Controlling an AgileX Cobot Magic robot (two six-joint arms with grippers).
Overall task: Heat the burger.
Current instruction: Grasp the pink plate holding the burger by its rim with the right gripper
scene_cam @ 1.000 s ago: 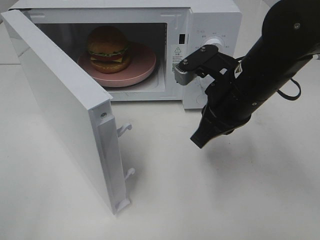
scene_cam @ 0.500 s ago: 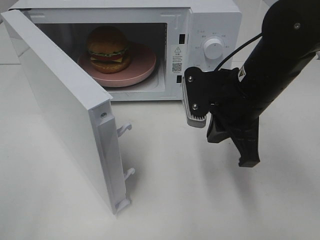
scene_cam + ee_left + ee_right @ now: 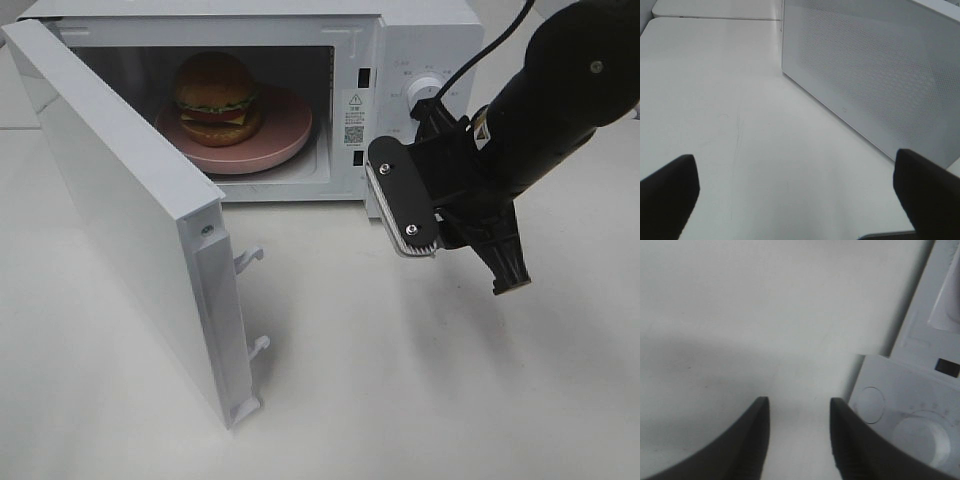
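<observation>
Golden burger (image 3: 216, 98) on pink plate (image 3: 287, 127) shows only in the high view

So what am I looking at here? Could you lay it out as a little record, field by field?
burger: on the pink plate, inside the microwave
door: swung wide open, at the left of the high view
dial: on the front panel
right end effector: jaws apart, empty, above the table before the panel
left end effector: jaws wide apart, empty, near a perforated wall
task state: burger loaded, door not yet shut
</observation>
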